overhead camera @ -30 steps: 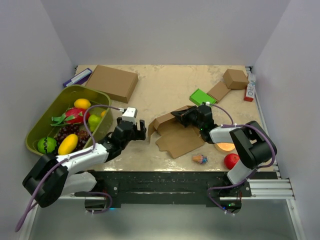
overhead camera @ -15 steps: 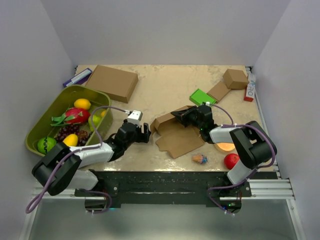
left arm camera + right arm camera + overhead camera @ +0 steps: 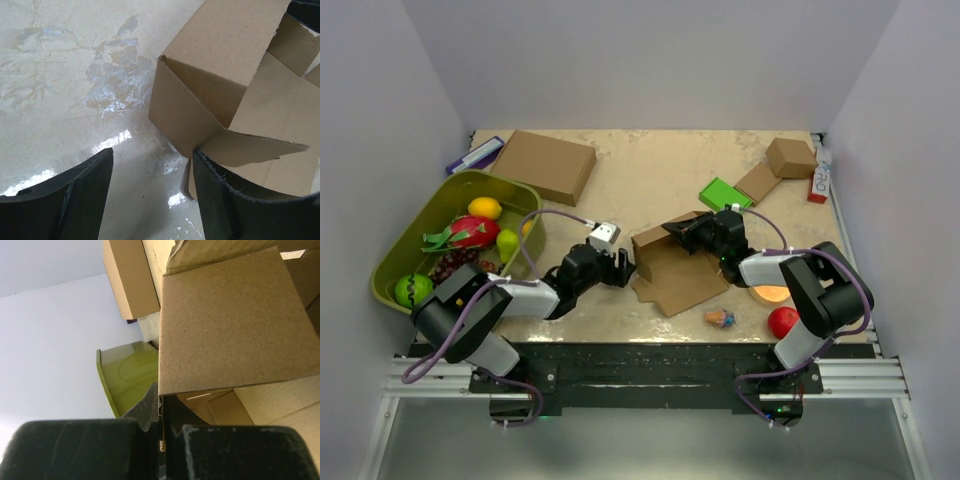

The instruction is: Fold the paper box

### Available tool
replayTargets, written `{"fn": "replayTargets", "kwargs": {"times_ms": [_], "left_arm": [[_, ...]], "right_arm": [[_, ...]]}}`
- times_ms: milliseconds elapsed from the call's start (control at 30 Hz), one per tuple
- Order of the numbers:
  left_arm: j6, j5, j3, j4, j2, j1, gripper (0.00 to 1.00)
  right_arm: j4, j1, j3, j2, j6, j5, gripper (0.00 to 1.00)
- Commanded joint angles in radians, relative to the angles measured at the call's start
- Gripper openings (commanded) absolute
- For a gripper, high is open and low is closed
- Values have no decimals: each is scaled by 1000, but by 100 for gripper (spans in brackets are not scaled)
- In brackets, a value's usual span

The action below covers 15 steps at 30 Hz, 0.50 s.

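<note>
Left wrist view: the left jaws are wide open and hold nothing. Their two dark fingers [image 3: 75, 195] sit low over the bench [image 3: 60, 75], with bare bench between them. The box [image 3: 220, 65] is just past them. One raised corner of it is right by the finger on the right of the picture, and a loose flap sticks out above that finger's tip. It is not clear if they touch.

Right wrist view: the right jaws are almost closed, with only a thin crack between the fingers [image 3: 80, 450]. An edge of a box wall runs down into that crack, so the jaws seem to pinch it. The wall stands up close in front of the camera. Behind it are a green bin [image 3: 125, 375] and a big box [image 3: 127, 280].

From the top, the box lies in the middle of the bench, near the front, between the two arms. It is half made: some walls stand up, and the other flaps lie flat. The left arm [image 3: 520, 297] reaches to its left side. The right arm [image 3: 770, 265] reaches to its back right. The bin is at the far left with fruit [image 3: 460, 255] in it. The big box lies at the back left. A green block [image 3: 725, 193] and a small box [image 3: 790, 157] are at the back right. A red ball [image 3: 782, 322] is near the front right.
</note>
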Motion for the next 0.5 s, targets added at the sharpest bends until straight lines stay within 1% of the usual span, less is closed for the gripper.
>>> {"fn": "replayTargets", "kwargs": {"times_ms": [0, 267, 467], "left_arm": [[23, 18, 44, 128, 36, -23, 69], [3, -23, 61, 210, 99, -77, 70], [-40, -127, 47, 251, 129, -100, 71]], "right_arm": [[2, 3, -8, -33, -17, 11, 0], [-4, 3, -8, -39, -28, 20, 0], [-24, 3, -40, -64, -88, 72, 0]]}}
